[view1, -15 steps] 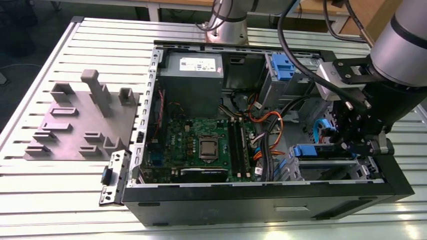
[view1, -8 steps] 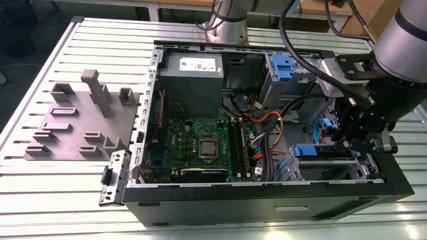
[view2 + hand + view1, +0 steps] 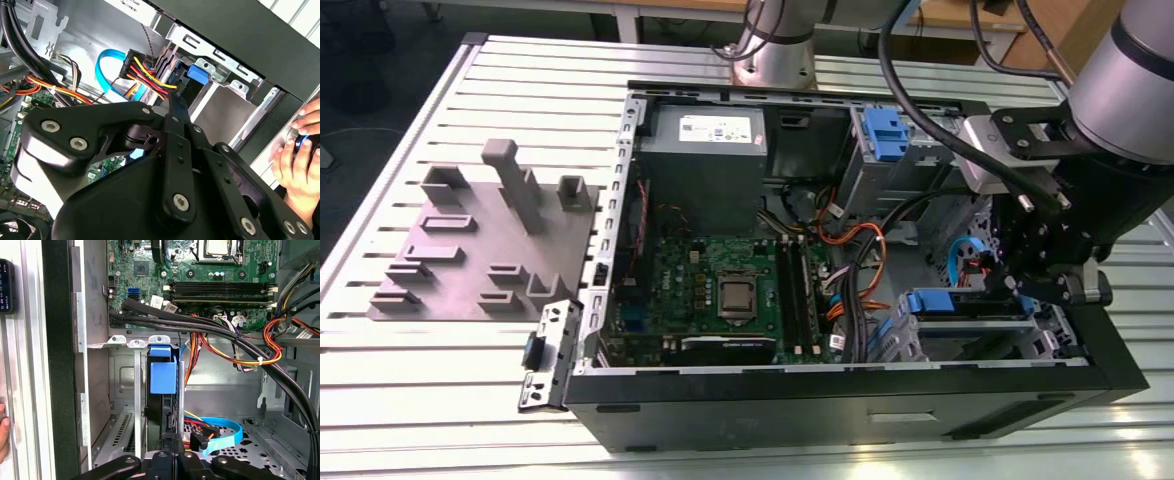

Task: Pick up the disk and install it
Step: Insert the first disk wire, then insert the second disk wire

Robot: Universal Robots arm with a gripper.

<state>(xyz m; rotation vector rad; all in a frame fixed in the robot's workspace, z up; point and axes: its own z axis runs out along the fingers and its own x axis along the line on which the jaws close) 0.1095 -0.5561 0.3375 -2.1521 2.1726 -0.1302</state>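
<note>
Disk (image 3: 161,405), a flat metal hard drive in a blue plastic carrier frame, sits on edge in the silver metal drive cage (image 3: 136,390) at the corner of the open black PC case (image 3: 854,405), seen edge-on with its blue tab (image 3: 163,375) facing out toward the motherboard. Long axis runs into the bay. Likely dense, rigid, shock-sensitive; best held by the carrier edges, not the label face. Black gripper (image 3: 170,460) is just at its near end; the fingers are closed.

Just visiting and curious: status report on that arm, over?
Gripper at the top of the drive cage, right at the disk. Disk on edge in cage slot, blue carrier showing. Cable bundle close alongside; person's hand beside case.
</note>
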